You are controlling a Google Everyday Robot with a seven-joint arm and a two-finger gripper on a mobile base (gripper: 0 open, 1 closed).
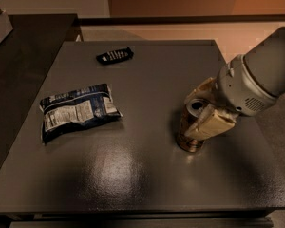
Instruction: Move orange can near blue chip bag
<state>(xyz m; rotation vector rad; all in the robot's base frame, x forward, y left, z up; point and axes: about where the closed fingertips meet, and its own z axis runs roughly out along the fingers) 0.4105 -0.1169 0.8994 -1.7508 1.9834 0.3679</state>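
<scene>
The orange can (187, 129) stands right of centre on the dark table (147, 175), tilted with its silver top leaning toward the arm. My gripper (202, 110) reaches in from the right and is closing on the can's upper part, one beige finger (200, 90) behind it and the other in front (211, 125). The can's base is at the table surface. The blue chip bag (77, 110) lies flat on the left of the table, white label panel up, well apart from the can.
A small black remote-like object (115, 55) lies near the table's far edge. A darker counter (23, 46) adjoins the table on the left. The table's right edge runs just under my arm (263, 75).
</scene>
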